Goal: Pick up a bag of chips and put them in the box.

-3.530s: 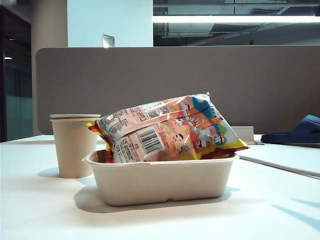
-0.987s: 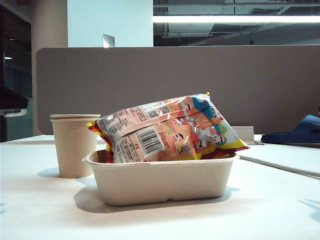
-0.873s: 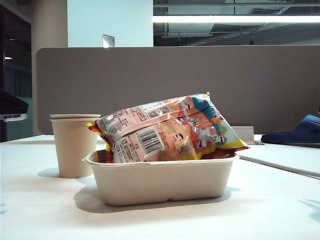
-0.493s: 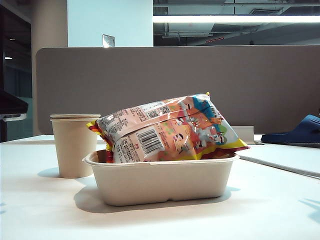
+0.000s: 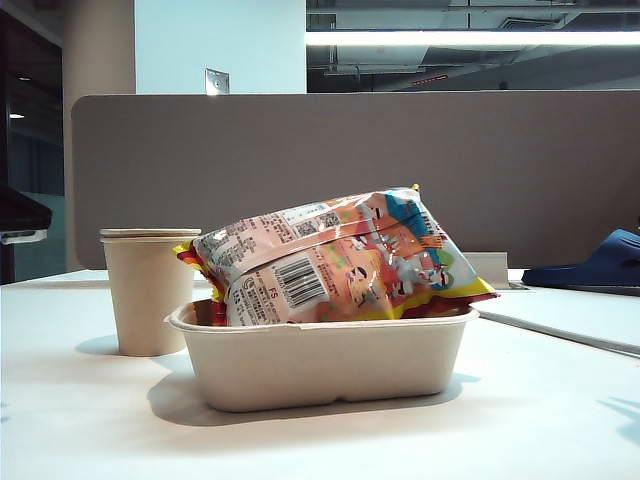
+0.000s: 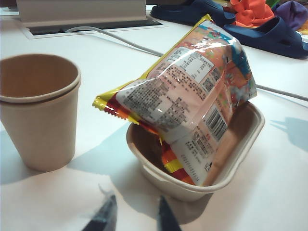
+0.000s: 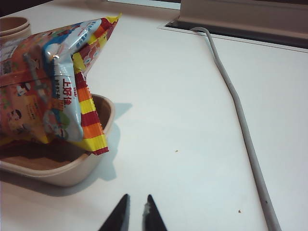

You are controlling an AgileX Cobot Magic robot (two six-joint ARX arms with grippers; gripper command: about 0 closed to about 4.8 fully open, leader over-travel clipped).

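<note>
Your exterior view shows neither pincer, only the bag of chips propped in the box. Wrist views add them: left gripper partly closed, empty, just short of the box; right gripper clenched on nothing, beside it.

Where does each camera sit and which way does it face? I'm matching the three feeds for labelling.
Exterior view: low at table height, facing the box side-on; only a dark arm part at the left edge shows.
Left wrist view: on the left arm, looking over the left gripper, fingers slightly apart, toward the cup.
Right wrist view: on the right arm, behind the shut right gripper.
All three share the bag of chips propped in the box.
</note>
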